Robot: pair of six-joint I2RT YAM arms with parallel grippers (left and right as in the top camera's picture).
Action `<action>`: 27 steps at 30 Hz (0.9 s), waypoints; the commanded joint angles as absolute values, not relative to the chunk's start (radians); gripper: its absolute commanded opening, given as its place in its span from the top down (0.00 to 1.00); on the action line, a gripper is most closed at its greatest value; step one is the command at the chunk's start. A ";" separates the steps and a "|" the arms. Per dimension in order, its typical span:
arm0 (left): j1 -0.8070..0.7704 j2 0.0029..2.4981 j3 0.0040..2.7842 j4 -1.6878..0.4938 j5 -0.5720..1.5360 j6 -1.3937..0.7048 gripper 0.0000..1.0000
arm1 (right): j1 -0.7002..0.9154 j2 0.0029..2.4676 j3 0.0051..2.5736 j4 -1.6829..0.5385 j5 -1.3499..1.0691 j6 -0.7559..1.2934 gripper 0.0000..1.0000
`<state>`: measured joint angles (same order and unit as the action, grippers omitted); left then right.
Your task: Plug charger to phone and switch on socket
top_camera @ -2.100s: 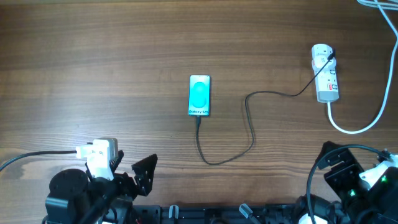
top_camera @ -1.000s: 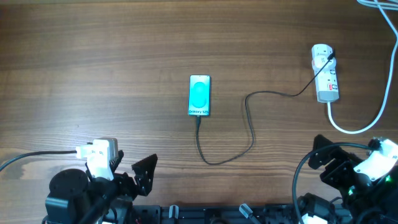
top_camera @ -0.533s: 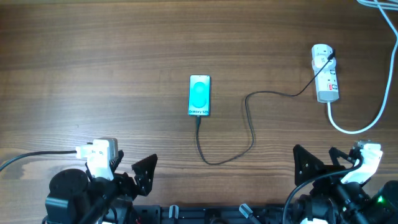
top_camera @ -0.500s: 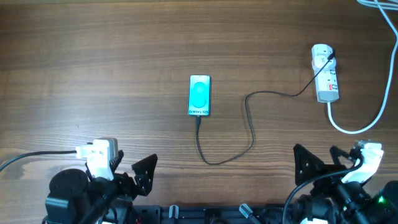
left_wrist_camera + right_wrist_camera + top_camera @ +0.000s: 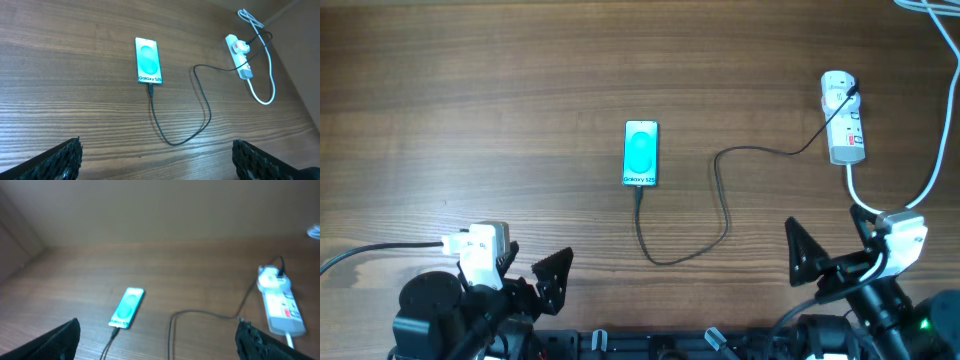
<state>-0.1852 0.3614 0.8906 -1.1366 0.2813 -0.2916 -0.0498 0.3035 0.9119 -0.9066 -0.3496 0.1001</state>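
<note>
At frame centre in the overhead view, the phone (image 5: 640, 153) lies flat, screen up. The charger (image 5: 760, 148) cable meets its lower edge and curves right to the socket (image 5: 843, 120) at upper right. Both arms sit at the lower edge: left gripper (image 5: 532, 268) and right gripper (image 5: 832, 252), jaws spread wide, holding nothing. The left wrist view adds legible "Galaxy S25" lettering and the full loop of the white cord (image 5: 261, 101). The right wrist view, blurred, shows the black plug seated at the socket's rounded end.
</note>
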 commanded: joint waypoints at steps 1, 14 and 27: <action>-0.189 0.359 0.888 -1.134 0.279 -0.300 0.00 | -0.020 0.182 0.767 -0.786 -0.257 0.158 0.00; -0.189 0.359 0.888 -1.134 0.279 -0.300 0.00 | -0.027 0.004 0.190 -0.133 -0.122 0.133 0.00; -0.189 0.359 0.888 -1.134 0.279 -0.300 0.00 | -0.027 0.004 0.005 0.052 -0.046 0.084 0.00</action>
<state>-0.1852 0.3614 0.8898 -1.1366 0.2813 -0.2916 -0.0261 0.0189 0.0097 0.0601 -0.0677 0.1272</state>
